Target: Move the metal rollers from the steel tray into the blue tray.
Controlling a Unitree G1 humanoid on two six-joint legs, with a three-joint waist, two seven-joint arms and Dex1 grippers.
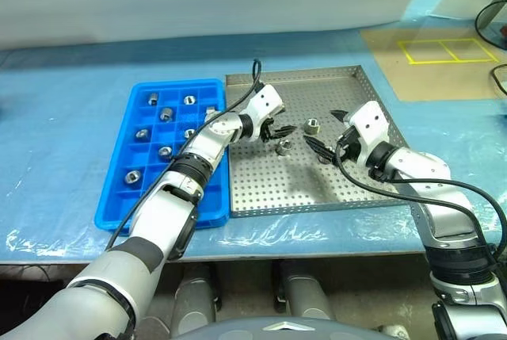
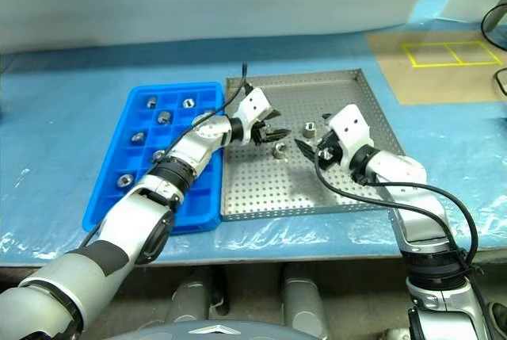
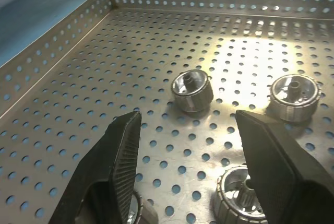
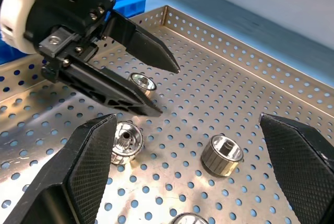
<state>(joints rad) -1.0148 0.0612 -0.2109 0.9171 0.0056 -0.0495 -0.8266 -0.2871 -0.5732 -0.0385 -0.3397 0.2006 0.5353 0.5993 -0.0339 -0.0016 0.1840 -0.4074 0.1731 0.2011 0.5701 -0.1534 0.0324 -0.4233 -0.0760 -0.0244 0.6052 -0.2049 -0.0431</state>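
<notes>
A few small shiny ribbed metal rollers lie mid-floor on the perforated rectangular steel tray, others in the gridded blue plastic tray touching its left edge on the blue-covered surface. The left gripper, half open, and the right gripper, wide open, flank them, holding nothing.

bright blue tray, silver perforated steel tray, shiny metal rollers

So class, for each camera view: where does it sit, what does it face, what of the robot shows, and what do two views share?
Head views: look down on the steel tray, the blue tray and both arms.
Left wrist view: along the open left gripper at the metal rollers.
Right wrist view: between the open right gripper jaws, facing the left gripper.
Shared: both wrist views show rollers on the perforated floor.
</notes>
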